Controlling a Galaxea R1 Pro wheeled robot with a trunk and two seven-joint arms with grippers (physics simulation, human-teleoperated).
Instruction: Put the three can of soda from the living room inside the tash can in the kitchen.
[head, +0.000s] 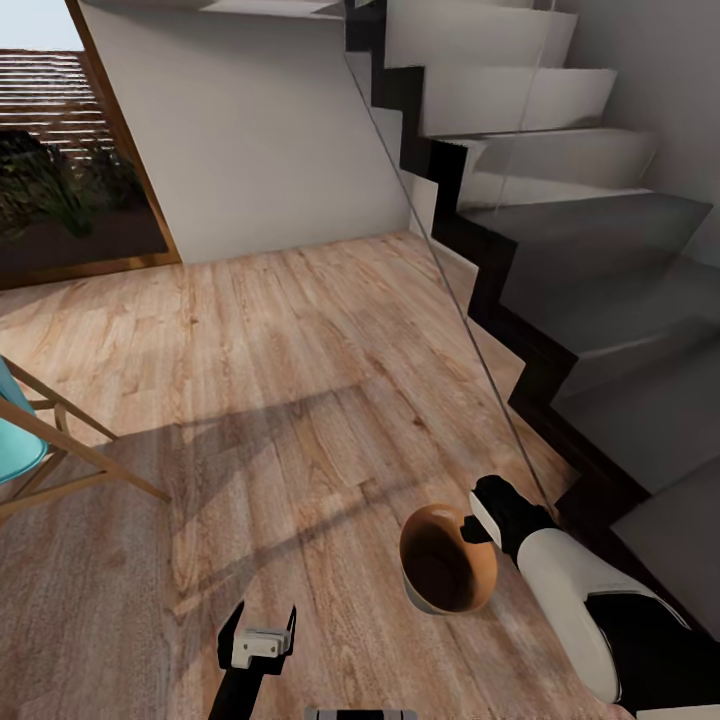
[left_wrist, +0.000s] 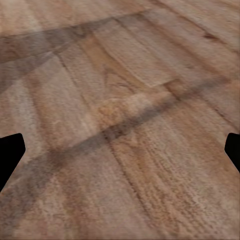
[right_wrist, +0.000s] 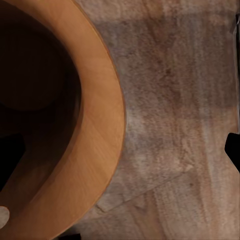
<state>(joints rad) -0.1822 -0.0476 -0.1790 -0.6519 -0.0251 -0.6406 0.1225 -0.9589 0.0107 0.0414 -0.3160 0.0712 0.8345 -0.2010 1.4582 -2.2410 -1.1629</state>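
i am carrying the tash can (head: 447, 560) by its rim in my right jaws (head: 478, 527), above the wood floor (head: 300, 350) beside the stairs (head: 560, 250); left jaws (head: 258, 630) are hanging open, empty. i should be keeping it level.

Home interior: wood-plank floor (head: 300, 380), staircase (head: 560, 230), glass door (head: 60, 170)

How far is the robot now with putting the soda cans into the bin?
Nothing looks done yet: the bin seems empty inside, though its depth is dark in the right wrist view. In hand: the right gripper is at the bin's rim and appears to carry it over the wood floor beside the stairs. The left gripper is open and empty. All three cans remain to be binned.
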